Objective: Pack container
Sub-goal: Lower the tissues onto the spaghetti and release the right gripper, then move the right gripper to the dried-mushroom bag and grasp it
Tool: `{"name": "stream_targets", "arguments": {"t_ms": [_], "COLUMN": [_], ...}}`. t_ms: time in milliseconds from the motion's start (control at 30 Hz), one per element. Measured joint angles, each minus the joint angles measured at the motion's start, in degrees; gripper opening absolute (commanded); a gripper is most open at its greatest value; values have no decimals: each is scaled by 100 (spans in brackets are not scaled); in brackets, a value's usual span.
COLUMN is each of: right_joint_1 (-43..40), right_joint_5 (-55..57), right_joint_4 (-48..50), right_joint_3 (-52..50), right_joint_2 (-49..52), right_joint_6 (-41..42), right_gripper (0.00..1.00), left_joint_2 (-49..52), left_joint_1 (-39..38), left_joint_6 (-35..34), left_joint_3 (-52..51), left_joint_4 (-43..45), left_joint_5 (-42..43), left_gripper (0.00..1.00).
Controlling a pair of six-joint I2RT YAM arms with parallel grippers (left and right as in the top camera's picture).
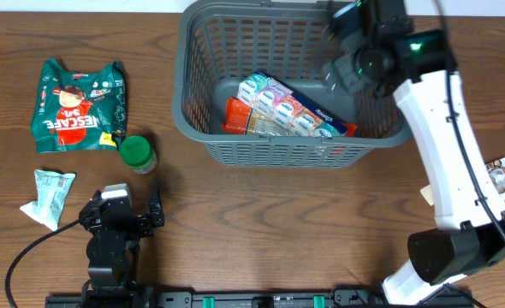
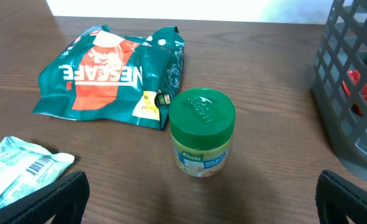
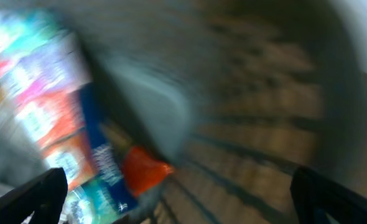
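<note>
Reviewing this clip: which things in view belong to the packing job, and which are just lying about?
Part of the job: grey basket; cartons and packets already inside it; probably still to pack: Nescafe bag, green-lidded jar, small white packet.

Seemingly just lying about: nothing; the small printed item at the overhead view's right edge, partly cut off, is probably still to pack too.

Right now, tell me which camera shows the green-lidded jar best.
The left wrist view: the green-lidded jar stands upright, close and sharp, its label facing the camera. Overhead shows it small, mostly its lid, beside the Nescafe bag. The right wrist view misses it, showing only a blur inside the basket.
</note>
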Motion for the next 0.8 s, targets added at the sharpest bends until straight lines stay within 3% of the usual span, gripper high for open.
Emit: {"name": "stream_targets", "arguments": {"t_ms": [200, 367, 567, 800], "right_joint_1": [-732, -1624, -2638, -3893], "right_joint_5": [1414, 1698, 1620, 391], "right_joint_4": [-1329, -2262, -2765, -2782], "right_joint_3": [975, 1012, 1012, 1012], "right_joint_2": [-87, -98, -98, -98], "right_joint_6": [2920, 4586, 5243, 4752], "right_gripper": [99, 99, 99, 99], "left_joint_2": [0, 0, 0, 0], "left_joint_1": [0, 0, 0, 0], "left_joint_6": [0, 0, 0, 0], "left_joint_3": [0, 0, 0, 0], "left_joint_4": [0, 0, 0, 0], "left_joint_5": [0, 0, 0, 2], "left_gripper": [98, 98, 99, 98]}}
